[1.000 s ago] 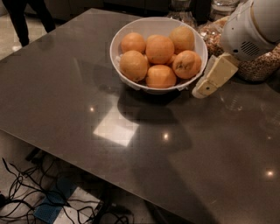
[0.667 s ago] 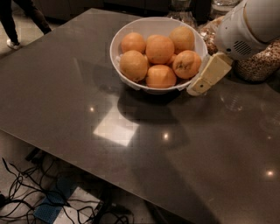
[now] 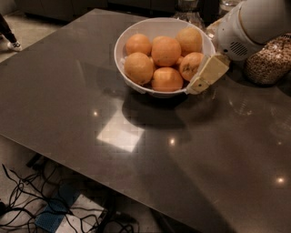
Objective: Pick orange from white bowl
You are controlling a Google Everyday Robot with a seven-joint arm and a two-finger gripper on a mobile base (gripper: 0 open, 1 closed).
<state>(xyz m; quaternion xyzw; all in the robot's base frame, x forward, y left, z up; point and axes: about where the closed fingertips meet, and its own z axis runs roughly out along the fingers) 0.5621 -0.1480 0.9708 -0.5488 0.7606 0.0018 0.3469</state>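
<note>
A large white bowl (image 3: 119, 52) stands on the dark table (image 3: 136, 173) at the far middle. It holds several oranges. The orange (image 3: 191, 66) at the bowl's right side has a small dark blemish and lies closest to my gripper. My gripper (image 3: 200, 84), cream-coloured on a white arm (image 3: 254, 22), comes in from the upper right. It sits at the bowl's right rim, overlapping it, its tip up over the rim, well above the table. It holds nothing that I can see.
A glass jar of grains (image 3: 272, 59) stands right of the bowl behind the arm, another jar (image 3: 187, 10) behind the bowl. The table's near edge runs diagonally at lower left, with cables (image 3: 41, 205) on the floor below. A person's shoe (image 3: 13, 44) shows at upper left.
My gripper has moved a little left and closer to the bowl's right rim. The bowl and oranges have not moved.
</note>
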